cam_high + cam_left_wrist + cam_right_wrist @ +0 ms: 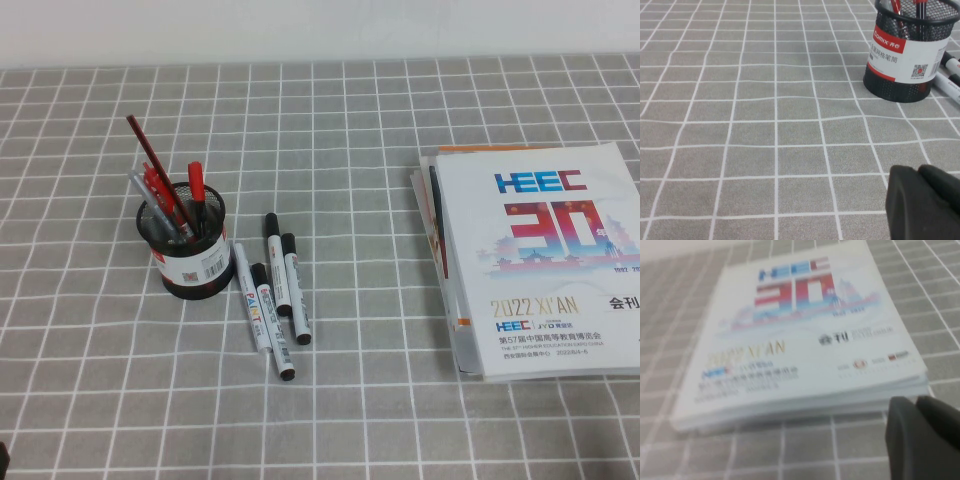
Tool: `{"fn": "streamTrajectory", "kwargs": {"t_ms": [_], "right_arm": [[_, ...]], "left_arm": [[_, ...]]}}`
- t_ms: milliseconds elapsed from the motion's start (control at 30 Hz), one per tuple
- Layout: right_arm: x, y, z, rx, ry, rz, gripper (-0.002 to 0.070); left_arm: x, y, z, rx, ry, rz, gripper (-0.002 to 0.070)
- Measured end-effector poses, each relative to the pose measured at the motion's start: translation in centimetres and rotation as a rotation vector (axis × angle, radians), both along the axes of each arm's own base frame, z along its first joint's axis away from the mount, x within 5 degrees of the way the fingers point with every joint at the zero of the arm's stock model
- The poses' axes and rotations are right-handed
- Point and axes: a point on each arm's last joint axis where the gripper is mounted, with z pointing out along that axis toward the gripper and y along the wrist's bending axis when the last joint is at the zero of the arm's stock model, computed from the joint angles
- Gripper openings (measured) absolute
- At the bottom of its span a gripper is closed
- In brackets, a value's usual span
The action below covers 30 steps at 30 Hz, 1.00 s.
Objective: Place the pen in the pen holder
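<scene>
The pen holder (pixel 186 246), a black wire-mesh cup with a white label and red band, stands upright on the grey checked tablecloth (pixel 330 400) at left centre. It contains several thin red pens (pixel 160 190).

Just right of the holder lie four markers side by side. The pen (pixel 296 288), white barrel with black cap, lies flat at the right of the group, outside the holder. The PAINT marker (pixel 251 300) lies nearest the holder.

A stack of booklets (pixel 535 255) lies at the right, well apart.

The left gripper (pixel 925 202) hovers over bare cloth near the holder; the right gripper (pixel 922 435) hovers beside the booklets' near edge. Finger state cannot be determined for either.
</scene>
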Motion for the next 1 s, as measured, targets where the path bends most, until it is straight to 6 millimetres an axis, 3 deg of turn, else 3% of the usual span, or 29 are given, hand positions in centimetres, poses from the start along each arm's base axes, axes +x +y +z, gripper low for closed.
{"fn": "streamTrajectory", "kwargs": {"t_ms": [100,233,400,467,633,833,900,1000], "right_arm": [[0.1,0.1,0.3,0.057,-0.025,-0.003,-0.0013],[0.1,0.6,0.9,0.308,-0.053,-0.004,-0.0013],[0.2,0.8,2.4,0.950,-0.098,-0.045,-0.0013],[0.3,0.4,2.7,1.070,-0.137,-0.087,-0.0013],[0.3,-0.3,2.9,0.988,-0.211,-0.133,-0.0013],[0.2,0.6,2.8,0.823,-0.174,-0.024,-0.0013],[0.1,1.1,2.7,0.652,-0.178,0.043,-0.0013],[-0.4,2.0,4.6,0.404,-0.248,0.181,-0.0013]], "left_arm": [[0.0,0.0,0.0,0.000,0.000,0.000,-0.0003],[0.0,0.0,0.0,0.000,0.000,0.000,-0.0003],[0.0,0.0,0.0,0.000,0.000,0.000,-0.0003],[0.0,0.0,0.0,0.000,0.000,0.000,-0.0003],[0.0,0.0,0.0,0.000,0.000,0.000,-0.0003],[0.0,0.0,0.0,0.000,0.000,0.000,-0.0003],[0.0,0.0,0.0,0.000,0.000,0.000,-0.0003],[0.0,0.0,0.0,0.000,0.000,0.000,-0.0003]]}}
